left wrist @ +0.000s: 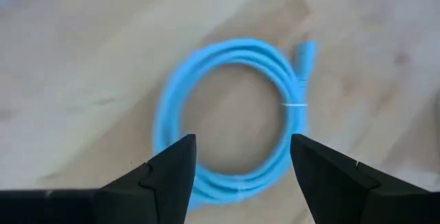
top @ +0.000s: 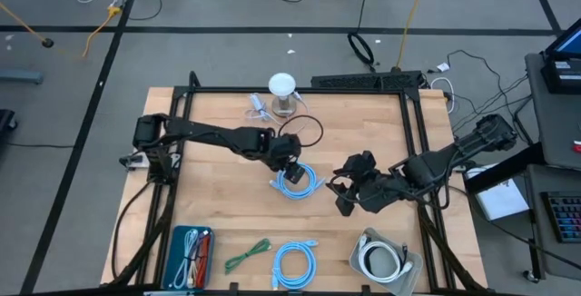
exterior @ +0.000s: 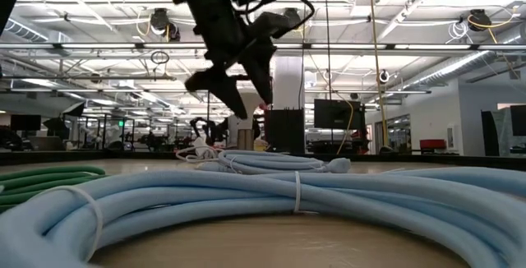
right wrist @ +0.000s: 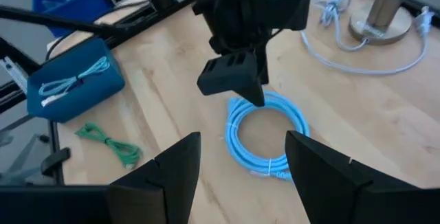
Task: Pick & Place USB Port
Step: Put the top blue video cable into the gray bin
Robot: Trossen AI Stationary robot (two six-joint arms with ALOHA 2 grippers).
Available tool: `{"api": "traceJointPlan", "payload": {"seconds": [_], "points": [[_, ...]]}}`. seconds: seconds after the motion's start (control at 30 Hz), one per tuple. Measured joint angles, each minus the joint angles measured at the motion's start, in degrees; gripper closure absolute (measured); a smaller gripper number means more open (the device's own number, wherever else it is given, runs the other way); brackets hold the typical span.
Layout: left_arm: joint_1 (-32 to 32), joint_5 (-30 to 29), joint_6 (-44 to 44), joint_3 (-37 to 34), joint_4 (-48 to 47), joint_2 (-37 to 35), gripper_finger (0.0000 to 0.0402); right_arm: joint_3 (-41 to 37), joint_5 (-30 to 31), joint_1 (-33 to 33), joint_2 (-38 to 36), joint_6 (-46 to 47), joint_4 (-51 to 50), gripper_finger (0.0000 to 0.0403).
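Directly beneath the left gripper (top: 289, 158), near the middle of the table (top: 218, 210), the coiled light-blue cable (top: 298, 182) is lying flat on the wood, so the coming move is turning on a straight drop; the left wrist view is showing the coil (left wrist: 234, 114) sitting ahead of and between the two fingers (left wrist: 172, 176), which are standing wide apart and holding nothing; its plug end (left wrist: 306, 52) is pointing away from the gripper on the far side of the ring, beside a white tie; the right gripper (top: 349, 192) is waiting just beside the coil on the other side, fingers also spread and empty, looking across at it (right wrist: 268, 135); judging by this, the left arm is the nearer and better lined up, needing only to descend over one strand of the ring.
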Motion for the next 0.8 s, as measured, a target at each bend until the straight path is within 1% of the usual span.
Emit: {"api": "traceJointPlan", "payload": {"seconds": [0.1, 0.17, 0.3, 0.4, 0.53, 0.67, 0.73, 0.8], "points": [[-0.2, -4.1, 2.2, 2.7, -6.0, 0.3, 0.0160, 0.0, 0.8, 0.0, 0.0, 0.0, 0.1, 0.0195], [0.1, -5.0, 2.5, 2.7, -8.6, 0.7, 0.0160, 0.0, 0.8, -0.2, 0.0, 0.0, 0.2, 0.0195], [0.6, -3.9, 3.2, 1.9, -9.5, 2.3, 0.0160, 0.0, 0.8, -0.2, 0.0, 0.0, 0.5, 0.0195], [0.7, -3.7, 3.7, 1.9, -9.7, 4.9, 0.0160, 0.0, 0.8, -0.2, 0.0, 0.0, 1.4, 0.0195], [0.5, -1.8, 3.9, 1.9, -8.6, 8.7, 0.0160, 0.0, 0.8, -0.2, 0.0, 0.0, 2.1, 0.0195], [0.2, -1.9, 3.3, 2.0, -7.8, 11.7, 0.0163, 0.0, 0.6, -0.2, 0.0, 0.0, 2.2, 0.0195], [-0.1, -2.3, 2.8, 1.9, -8.0, 11.9, 0.0181, 0.0, 0.6, -0.2, 0.0, 0.3, 2.2, 0.0195], [-0.4, -2.7, 2.5, 1.9, -7.9, 11.9, 0.0225, 0.0, 0.6, -0.1, 0.0, 0.5, 2.2, 0.0195]]}}
